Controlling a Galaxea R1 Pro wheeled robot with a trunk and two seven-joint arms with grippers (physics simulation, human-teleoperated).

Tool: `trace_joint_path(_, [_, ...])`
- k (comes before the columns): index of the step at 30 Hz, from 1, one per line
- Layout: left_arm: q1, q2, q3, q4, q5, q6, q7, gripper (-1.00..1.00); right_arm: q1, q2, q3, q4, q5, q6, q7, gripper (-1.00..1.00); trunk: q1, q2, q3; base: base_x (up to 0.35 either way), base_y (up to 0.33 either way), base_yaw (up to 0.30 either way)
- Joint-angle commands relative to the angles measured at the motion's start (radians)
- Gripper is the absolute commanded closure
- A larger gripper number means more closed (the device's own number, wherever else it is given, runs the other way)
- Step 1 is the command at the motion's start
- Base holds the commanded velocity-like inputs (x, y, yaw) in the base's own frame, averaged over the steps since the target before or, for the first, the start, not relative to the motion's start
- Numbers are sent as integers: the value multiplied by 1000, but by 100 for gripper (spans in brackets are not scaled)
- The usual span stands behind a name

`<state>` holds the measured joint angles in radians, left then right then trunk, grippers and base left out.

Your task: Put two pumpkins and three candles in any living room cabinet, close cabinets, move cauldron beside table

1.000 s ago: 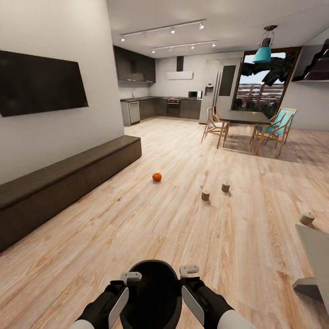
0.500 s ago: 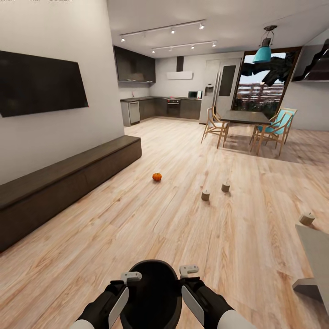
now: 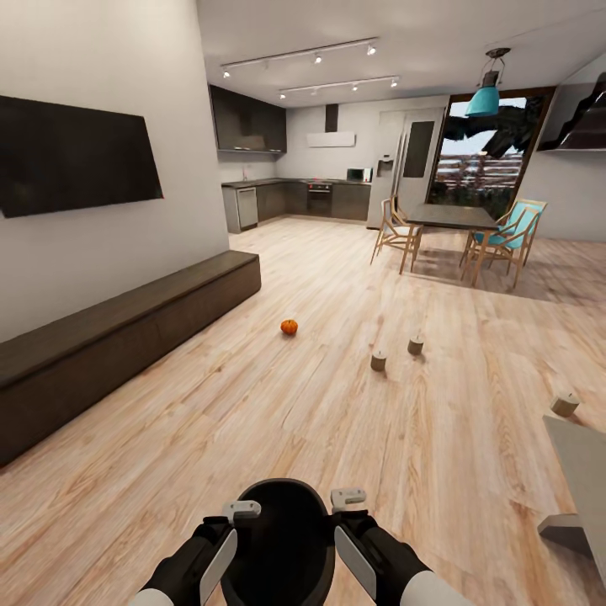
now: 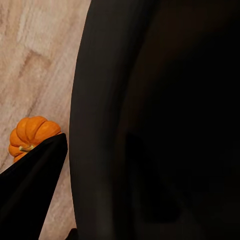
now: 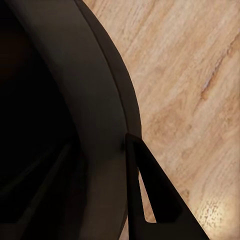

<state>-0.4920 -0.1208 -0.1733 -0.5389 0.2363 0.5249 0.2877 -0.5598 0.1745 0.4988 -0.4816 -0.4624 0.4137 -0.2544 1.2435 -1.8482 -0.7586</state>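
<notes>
Low in the head view I hold a black cauldron [image 3: 282,539] between both arms. My left gripper [image 3: 242,509] and right gripper [image 3: 348,498] are each shut on its rim. The left wrist view has the cauldron wall [image 4: 150,120] with a dark finger [image 4: 35,185] outside it, and an orange pumpkin [image 4: 29,137] on the floor beyond. One finger [image 5: 150,195] lies outside the rim [image 5: 95,110] in the right wrist view. Another pumpkin [image 3: 289,326] sits mid-floor. Three stubby candles [image 3: 379,361] [image 3: 416,344] [image 3: 565,403] stand on the floor to the right. The long dark cabinet [image 3: 118,337], all fronts closed, runs along the left wall.
A black TV [image 3: 71,156] hangs above the cabinet. A pale table corner [image 3: 585,471] juts in at the lower right. Farther back stand a dining table [image 3: 450,217] with chairs and a dark kitchen. Wood plank floor stretches ahead.
</notes>
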Motion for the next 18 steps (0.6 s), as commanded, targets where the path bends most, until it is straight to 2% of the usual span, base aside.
trace_joint_path(1, [0, 1, -8, -1, 6, 5, 11, 100, -1, 0, 3, -2, 10, 5, -10, 100, 0, -1, -1, 0, 0, 0])
trace_joint_path(18, [0, 2, -8, -1, 6, 6, 11, 100, -1, 0, 3, -2, 10, 4, -10, 100, 0, -1, -1, -8, 0, 0])
